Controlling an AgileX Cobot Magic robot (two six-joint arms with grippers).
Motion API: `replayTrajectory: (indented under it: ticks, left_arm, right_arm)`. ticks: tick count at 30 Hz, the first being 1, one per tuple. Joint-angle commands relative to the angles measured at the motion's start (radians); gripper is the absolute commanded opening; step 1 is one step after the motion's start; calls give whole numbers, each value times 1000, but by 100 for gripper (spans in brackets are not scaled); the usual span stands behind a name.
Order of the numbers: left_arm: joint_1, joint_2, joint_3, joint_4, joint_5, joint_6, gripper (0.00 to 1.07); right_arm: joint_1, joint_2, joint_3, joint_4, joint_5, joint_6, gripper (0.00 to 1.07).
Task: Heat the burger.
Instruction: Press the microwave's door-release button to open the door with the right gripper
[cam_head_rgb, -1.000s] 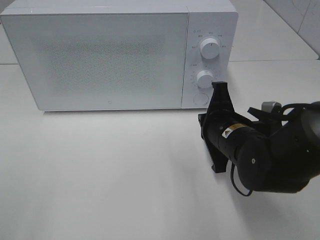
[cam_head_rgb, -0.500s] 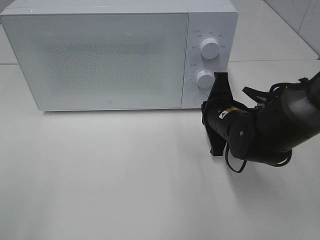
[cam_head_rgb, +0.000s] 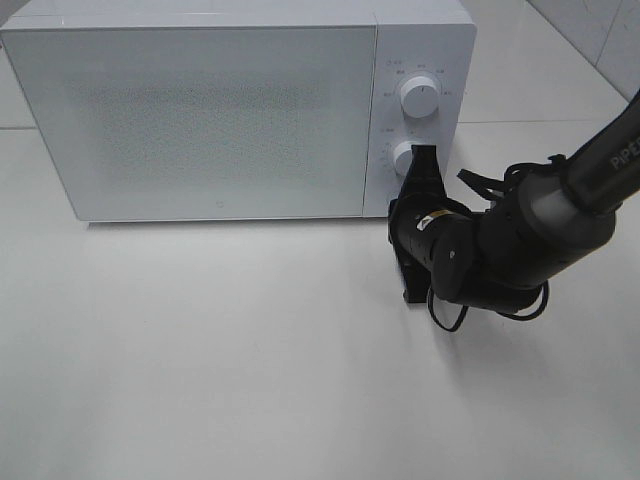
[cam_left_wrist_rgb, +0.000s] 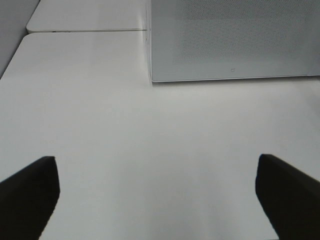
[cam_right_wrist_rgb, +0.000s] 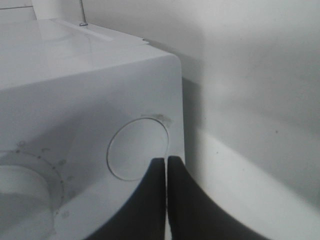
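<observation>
Burger unseen | microwave (cam_head_rgb: 200, 110) door closed | right gripper (cam_right_wrist_rgb: 166, 160) pinched closed, seemingly at round button (cam_right_wrist_rgb: 131, 149) | left gripper (cam_left_wrist_rgb: 155, 167) fingers apart

A white, box-shaped microwave oven (cam_head_rgb: 240, 110) stands upright on the white surface (cam_head_rgb: 200, 380), its speckled grey door (cam_head_rgb: 190, 130) shut. On the control panel beside the door, an upper dial (cam_head_rgb: 418, 97) and a lower dial (cam_head_rgb: 402, 156) sit above a round flush button (cam_right_wrist_rgb: 137, 149), with the right claw (cam_right_wrist_rgb: 166, 165), tips pressed together, at the button's rim. The burger is out of sight in every view.
</observation>
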Motion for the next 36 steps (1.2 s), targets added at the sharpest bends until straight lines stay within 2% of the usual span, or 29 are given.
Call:
replayTrajectory:
  ticks: [1, 19, 36]
  left_arm:
    - [-4, -7, 2, 0, 3, -3, 100]
    - [-4, -7, 2, 0, 3, -3, 100]
    - [-4, -7, 2, 0, 3, -3, 100]
  right_arm:
    - [-9, 13, -26, -1, -17, 2, 0]
    - [-30, 24, -46, 15, -119, -47, 0]
    - [-32, 24, -138, 19, -250, -72, 0]
